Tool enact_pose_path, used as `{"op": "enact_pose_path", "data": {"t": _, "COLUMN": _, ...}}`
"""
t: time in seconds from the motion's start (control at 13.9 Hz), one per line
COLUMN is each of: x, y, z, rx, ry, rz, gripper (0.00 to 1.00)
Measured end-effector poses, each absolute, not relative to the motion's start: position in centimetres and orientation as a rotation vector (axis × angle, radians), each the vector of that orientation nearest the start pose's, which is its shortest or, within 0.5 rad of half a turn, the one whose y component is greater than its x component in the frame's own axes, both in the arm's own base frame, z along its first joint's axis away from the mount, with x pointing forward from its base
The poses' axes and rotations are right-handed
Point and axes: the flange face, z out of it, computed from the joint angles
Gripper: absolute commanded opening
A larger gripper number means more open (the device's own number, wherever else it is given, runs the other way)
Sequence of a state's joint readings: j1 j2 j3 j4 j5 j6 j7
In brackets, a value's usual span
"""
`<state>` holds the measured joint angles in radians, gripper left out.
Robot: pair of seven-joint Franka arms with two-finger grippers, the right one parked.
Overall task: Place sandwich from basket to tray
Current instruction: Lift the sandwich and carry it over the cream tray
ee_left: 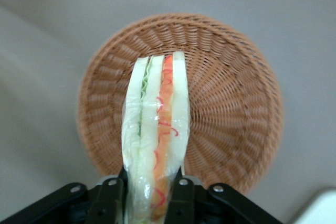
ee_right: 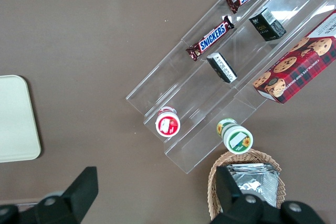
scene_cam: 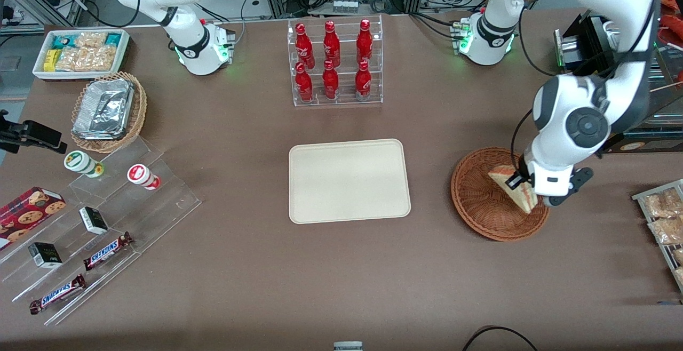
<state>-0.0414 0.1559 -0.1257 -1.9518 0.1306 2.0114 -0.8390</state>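
The sandwich [scene_cam: 513, 185], a wrapped wedge of white bread with pink-red and pale layers on its cut edge, is held in my left gripper [scene_cam: 528, 183] above the reddish-brown wicker basket [scene_cam: 480, 201]. In the left wrist view the black fingers [ee_left: 111, 198] press on both sides of the sandwich [ee_left: 156, 124], which hangs over the basket [ee_left: 231, 114] with its cut edge facing the camera. The cream-beige tray [scene_cam: 349, 180] lies bare in the middle of the table, beside the basket toward the parked arm's end. A corner of the tray [ee_right: 16, 119] shows in the right wrist view.
A clear rack of red bottles [scene_cam: 335, 63] stands farther from the front camera than the tray. A clear stepped stand with Snickers bars [scene_cam: 106, 251] and a tan wicker basket of foil containers [scene_cam: 106, 108] lie toward the parked arm's end. Bagged snacks [scene_cam: 661, 217] sit at the working arm's end.
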Motion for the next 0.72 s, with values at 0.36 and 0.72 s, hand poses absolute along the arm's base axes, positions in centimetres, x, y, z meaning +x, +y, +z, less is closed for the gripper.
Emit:
{"op": "enact_pose_path", "data": {"t": 0.36, "x": 55.8, "y": -21.7, "z": 53.1, "rx": -2.999, "ry": -0.619, "rz": -0.035, "gripper": 0.00}}
{"op": "enact_pose_path", "data": {"t": 0.72, "x": 52.2, "y": -34.4, "z": 51.1, "rx": -3.117, "ry": -0.276, "rz": 0.058, "gripper": 0.00}}
